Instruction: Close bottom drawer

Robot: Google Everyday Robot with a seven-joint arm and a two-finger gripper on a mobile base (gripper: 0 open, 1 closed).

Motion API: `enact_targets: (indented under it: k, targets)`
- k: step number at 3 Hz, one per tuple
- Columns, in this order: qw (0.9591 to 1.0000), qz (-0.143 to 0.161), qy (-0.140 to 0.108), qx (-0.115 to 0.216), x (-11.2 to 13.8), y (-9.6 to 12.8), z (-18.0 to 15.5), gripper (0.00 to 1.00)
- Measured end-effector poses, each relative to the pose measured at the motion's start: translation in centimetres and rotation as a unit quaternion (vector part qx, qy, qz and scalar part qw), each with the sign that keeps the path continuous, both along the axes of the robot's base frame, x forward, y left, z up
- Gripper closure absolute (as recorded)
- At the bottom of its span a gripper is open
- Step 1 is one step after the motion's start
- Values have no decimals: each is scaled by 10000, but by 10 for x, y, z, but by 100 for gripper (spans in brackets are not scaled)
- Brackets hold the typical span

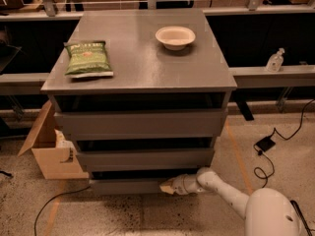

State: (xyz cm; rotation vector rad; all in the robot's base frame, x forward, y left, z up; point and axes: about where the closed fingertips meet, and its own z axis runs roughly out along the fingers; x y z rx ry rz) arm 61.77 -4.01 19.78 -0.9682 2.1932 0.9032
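The bottom drawer (125,186) is the lowest grey drawer of the cabinet, near the floor, with a plain flat front. It stands out only a little from the cabinet, with a dark gap above it. My gripper (167,186) is at the right end of that drawer's front and touches it. The white arm (221,188) runs back to the lower right.
The middle drawer (145,159) and top drawer (140,123) sit above. On the cabinet top lie a green chip bag (87,59) and a white bowl (175,37). A cardboard box (49,149) stands left of the cabinet. Cables (266,146) lie on the floor at right.
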Motion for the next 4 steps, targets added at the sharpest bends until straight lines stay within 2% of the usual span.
enact_targets:
  k: [1,3,4]
  targets:
    - [9999,36,-106,79,16,4,-1,100]
    - [9999,65,-98,100,17,5,-1,100]
    - [9999,-121,101,43,-7,-11,-3,100]
